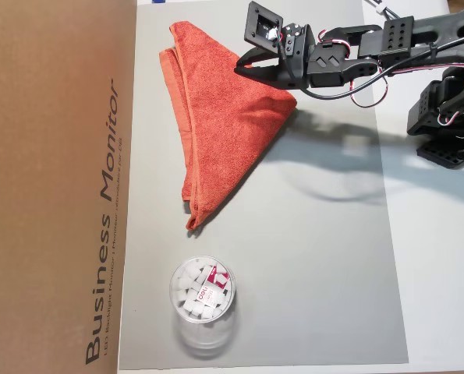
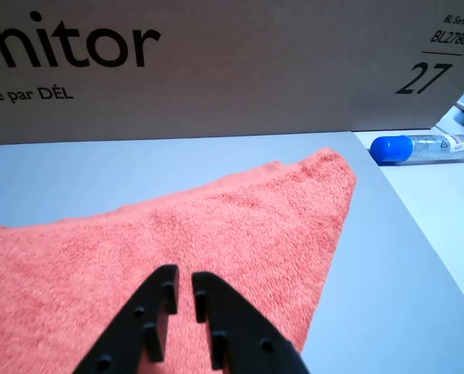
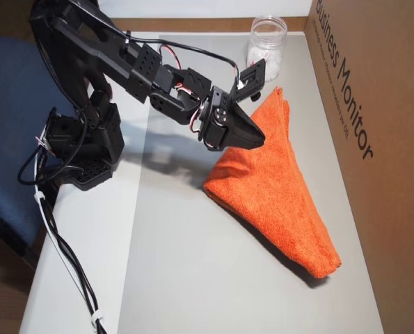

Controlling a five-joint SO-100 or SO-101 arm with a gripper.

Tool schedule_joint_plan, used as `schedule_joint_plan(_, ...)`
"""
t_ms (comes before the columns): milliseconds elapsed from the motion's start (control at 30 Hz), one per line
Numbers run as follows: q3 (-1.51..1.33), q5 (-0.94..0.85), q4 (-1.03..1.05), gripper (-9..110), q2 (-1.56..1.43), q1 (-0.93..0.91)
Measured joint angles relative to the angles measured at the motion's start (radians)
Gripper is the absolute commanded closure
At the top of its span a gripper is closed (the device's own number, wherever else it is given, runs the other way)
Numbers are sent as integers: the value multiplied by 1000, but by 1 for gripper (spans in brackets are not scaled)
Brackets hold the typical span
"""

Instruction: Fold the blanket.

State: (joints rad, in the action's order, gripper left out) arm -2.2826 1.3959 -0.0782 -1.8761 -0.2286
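Observation:
The blanket [image 1: 216, 109] is an orange-red terry towel lying folded into a triangle on the grey mat [image 1: 309, 257]. In an overhead view its long edge runs beside the cardboard box, and one corner points toward the arm. My gripper [image 1: 239, 66] hovers over that near corner, shut, with nothing between its black fingers. In the wrist view the fingertips [image 2: 165, 282] nearly touch each other above the fuzzy blanket [image 2: 216, 226]. The other overhead view shows the gripper [image 3: 261, 139] over the blanket's [image 3: 276, 181] wider end.
A tall cardboard monitor box [image 1: 52, 187] walls one side of the mat. A clear plastic cup [image 1: 203, 300] holding white pieces stands near the blanket's pointed end. A blue-capped tube [image 2: 426, 146] lies off the mat. The arm base [image 3: 81, 146] sits at the table edge.

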Motion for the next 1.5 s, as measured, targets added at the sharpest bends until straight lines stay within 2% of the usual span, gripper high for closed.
schedule_joint_plan(467, 0, -2, 313, 102, -259, 78)
schedule_joint_plan(700, -17, -8, 535, 102, -408, 143)
schedule_joint_plan(1500, -463, -91, 973, 102, -1127, 201)
